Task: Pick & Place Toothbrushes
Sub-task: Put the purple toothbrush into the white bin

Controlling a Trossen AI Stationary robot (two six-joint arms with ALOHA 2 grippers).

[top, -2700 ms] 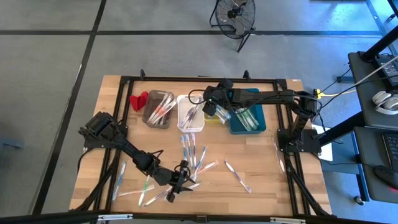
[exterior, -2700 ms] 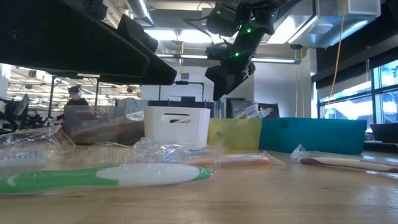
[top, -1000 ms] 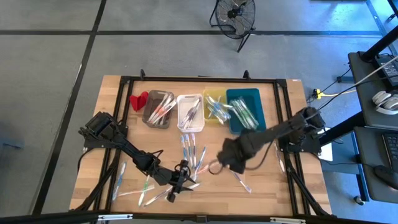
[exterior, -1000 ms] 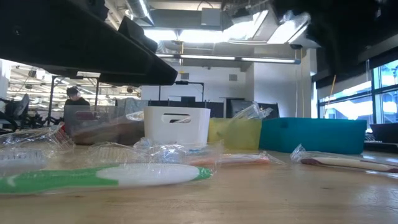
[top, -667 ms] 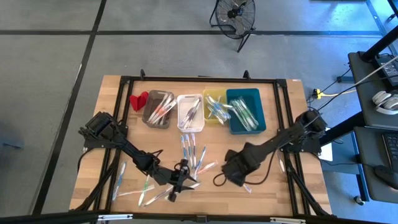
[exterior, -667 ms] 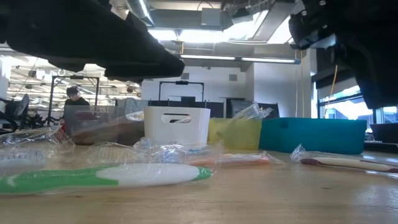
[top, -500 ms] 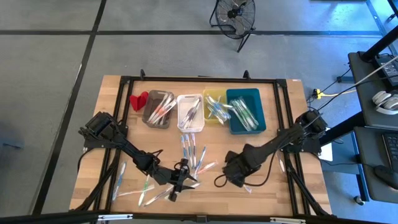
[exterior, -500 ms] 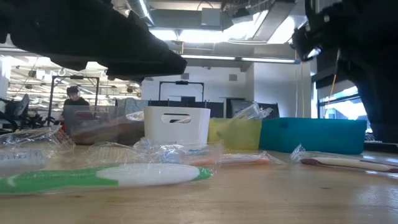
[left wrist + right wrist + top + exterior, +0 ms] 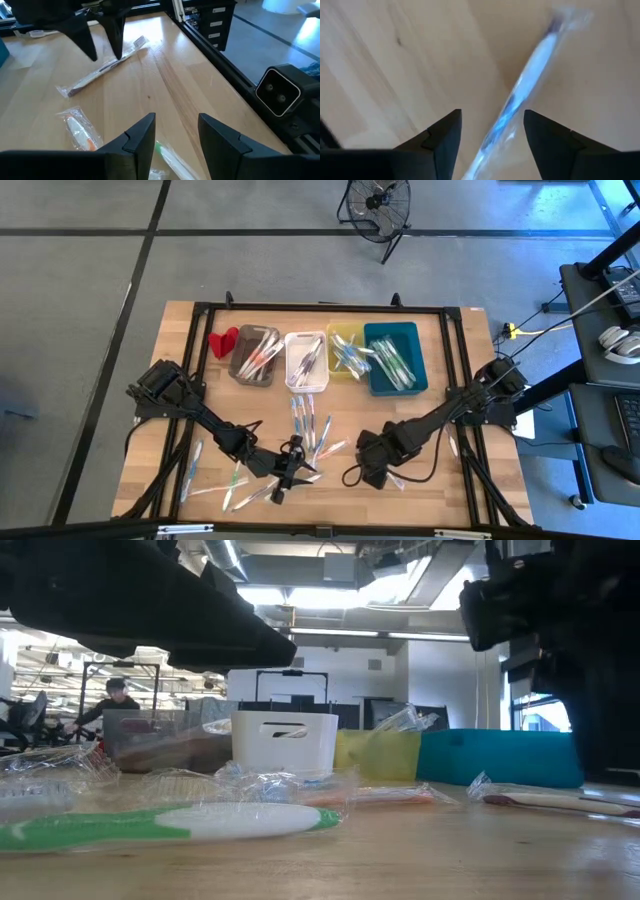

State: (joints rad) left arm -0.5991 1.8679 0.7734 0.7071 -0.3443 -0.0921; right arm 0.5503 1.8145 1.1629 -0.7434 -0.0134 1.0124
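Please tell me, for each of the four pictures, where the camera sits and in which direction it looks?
High view: above, looking straight down on the table, bins and both arms.
Low view: at table height, looking level across to the bins; dark arms overhead.
Left wrist view: on the left arm, past its open end effector toward the right arm.
Right wrist view: on the right arm, its open end effector straddling a wrapped toothbrush.
Shared: that toothbrush also shows in the left wrist view.

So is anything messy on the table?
Yes. Wrapped toothbrushes lie scattered at all angles on the wooden table, not in the bins at the back. The right claw, open, is right above a blue one; the left claw hangs open nearby.
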